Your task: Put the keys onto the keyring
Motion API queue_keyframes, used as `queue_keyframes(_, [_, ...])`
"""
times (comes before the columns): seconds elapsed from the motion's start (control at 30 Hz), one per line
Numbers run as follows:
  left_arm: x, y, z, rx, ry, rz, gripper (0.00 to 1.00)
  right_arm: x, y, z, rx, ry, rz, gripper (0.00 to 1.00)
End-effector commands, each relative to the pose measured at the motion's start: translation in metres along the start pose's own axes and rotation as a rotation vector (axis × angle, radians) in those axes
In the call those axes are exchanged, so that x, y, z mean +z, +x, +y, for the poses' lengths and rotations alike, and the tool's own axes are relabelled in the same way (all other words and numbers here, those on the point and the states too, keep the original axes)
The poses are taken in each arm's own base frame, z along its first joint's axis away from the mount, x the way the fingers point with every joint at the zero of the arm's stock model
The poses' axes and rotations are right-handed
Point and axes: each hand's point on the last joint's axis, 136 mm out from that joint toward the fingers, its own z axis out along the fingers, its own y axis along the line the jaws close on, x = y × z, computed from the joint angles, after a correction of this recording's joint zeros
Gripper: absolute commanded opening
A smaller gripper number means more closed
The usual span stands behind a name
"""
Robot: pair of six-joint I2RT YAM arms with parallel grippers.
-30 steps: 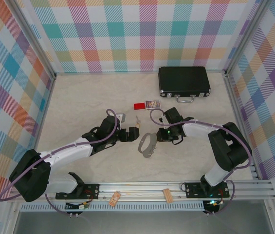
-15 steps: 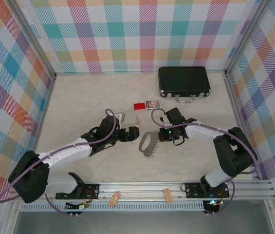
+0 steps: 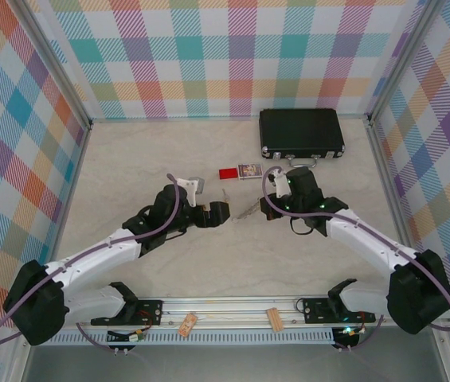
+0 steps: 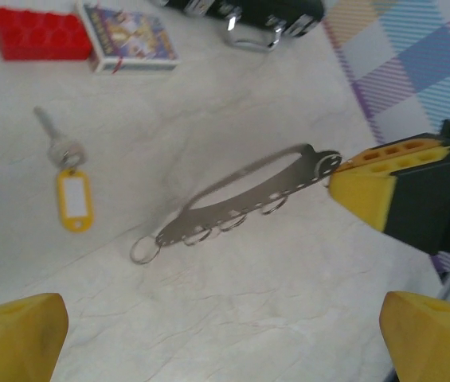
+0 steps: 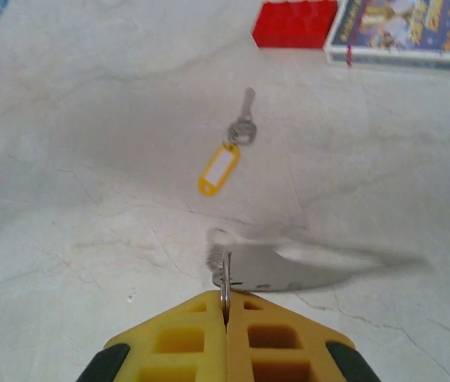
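One keyring [image 4: 244,205] — clamped in right end effector [image 5: 226,306] — key [image 5: 220,167] lies just beyond.

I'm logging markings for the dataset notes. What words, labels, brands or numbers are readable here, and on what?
No text can be read.
Small picture box: printed artwork, any lettering too blurred to read.
Yellow key tag: white insert looks blank.
Red brick, black case: no markings seen.
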Motion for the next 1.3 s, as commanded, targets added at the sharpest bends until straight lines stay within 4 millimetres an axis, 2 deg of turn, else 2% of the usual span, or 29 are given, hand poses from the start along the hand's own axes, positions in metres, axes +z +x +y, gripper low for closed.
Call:
queue_keyframes(0.0, [-0.014,-0.019,-0.038,0.068,0.118,-0.035,0.98,-0.020,-0.037,0.034,-0.114,-0.119,-0.121,0.00])
queue_keyframes(0.13, [-0.021,-0.030,-0.058,0.107,0.186,-0.051,0.96,-0.037,-0.056,0.056,-0.181,-0.203,-0.215,0.00])
queue_keyframes(0.27, [-0.026,-0.039,-0.079,0.147,0.268,-0.060,0.90,-0.050,-0.068,0.074,-0.245,-0.284,-0.293,0.00])
queue_keyframes(0.43, [-0.029,-0.055,-0.090,0.179,0.279,-0.097,0.83,-0.063,-0.075,0.099,-0.285,-0.421,-0.326,0.00])
queue_keyframes(0.53, [-0.033,-0.062,-0.098,0.209,0.296,-0.113,0.72,-0.073,-0.077,0.115,-0.308,-0.519,-0.329,0.00])
queue_keyframes(0.63, [-0.035,-0.067,-0.099,0.238,0.282,-0.125,0.66,-0.078,-0.077,0.122,-0.328,-0.556,-0.331,0.00])
queue_keyframes(0.8, [-0.041,-0.074,-0.101,0.252,0.290,-0.139,0.51,-0.091,-0.075,0.131,-0.328,-0.632,-0.330,0.00])
queue_keyframes(0.97, [-0.048,-0.076,-0.117,0.262,0.387,-0.133,0.39,-0.101,-0.074,0.142,-0.342,-0.695,-0.328,0.00])
queue_keyframes(1.13, [-0.050,-0.072,-0.127,0.264,0.454,-0.117,0.30,-0.106,-0.077,0.146,-0.337,-0.721,-0.332,0.00])
queue_keyframes(1.27, [-0.052,-0.069,-0.129,0.272,0.476,-0.111,0.27,-0.107,-0.079,0.148,-0.335,-0.732,-0.329,0.00])
